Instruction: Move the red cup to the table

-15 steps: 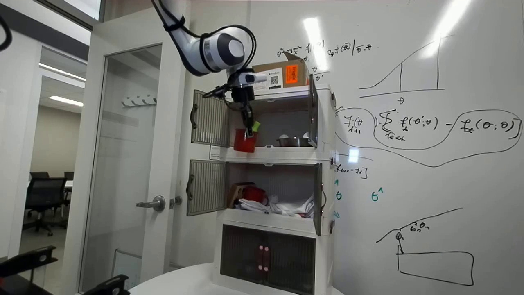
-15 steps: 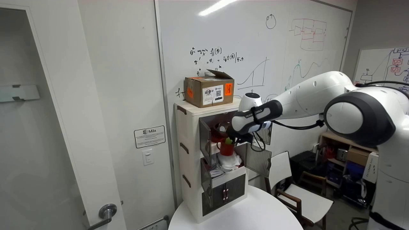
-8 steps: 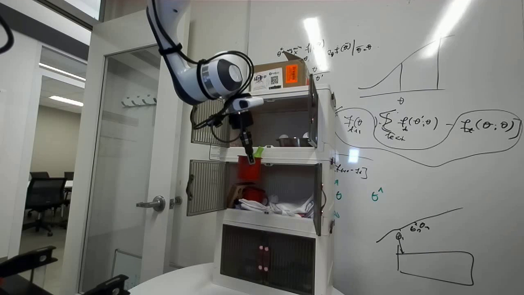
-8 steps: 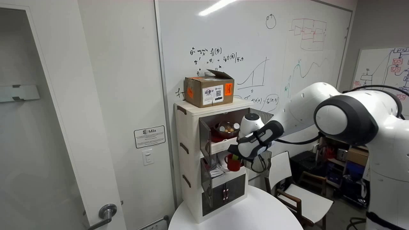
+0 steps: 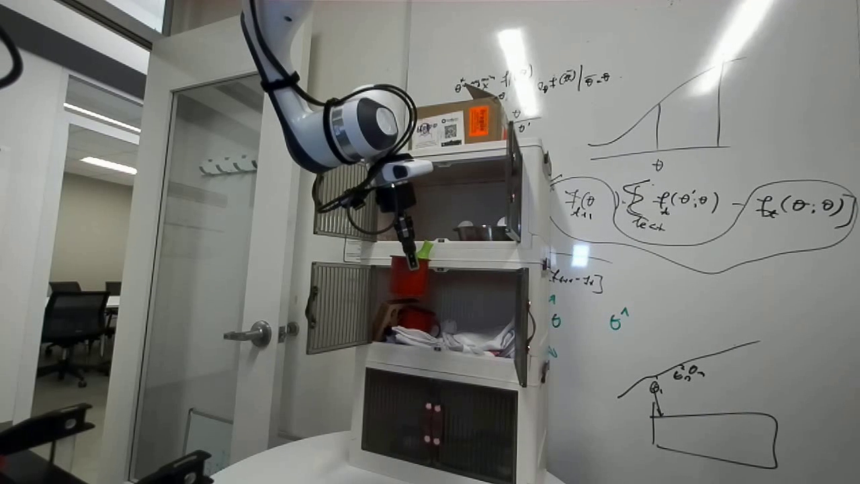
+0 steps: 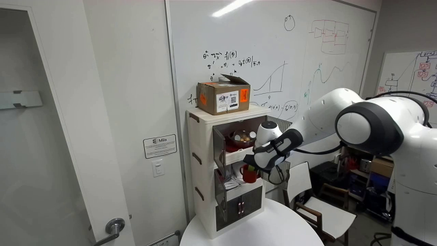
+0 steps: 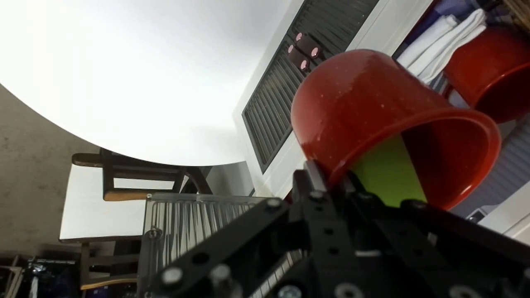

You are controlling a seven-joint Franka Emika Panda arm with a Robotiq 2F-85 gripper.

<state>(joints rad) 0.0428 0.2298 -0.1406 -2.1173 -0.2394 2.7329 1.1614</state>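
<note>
Glossy red round cup [image 6: 249, 176] hangs lower than a second ago, nearer the round white table [image 6: 260, 231] at 6 o'clock in an exterior view; black two-finger gripper [image 5: 412, 264] pinches its rim. Lowering likely unfinished.

The cup [image 7: 364, 99] is red, the table [image 7: 136, 78] white, the lower cabinet doors [image 5: 453, 425] dark (and striped).

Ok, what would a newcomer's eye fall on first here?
Likely the red cup, something green poking out of it, gripped by the claw in front of the open middle compartment of the cabinet. Next, perhaps the box with orange labels atop the cabinet, and the scribbled whiteboard behind.
</note>
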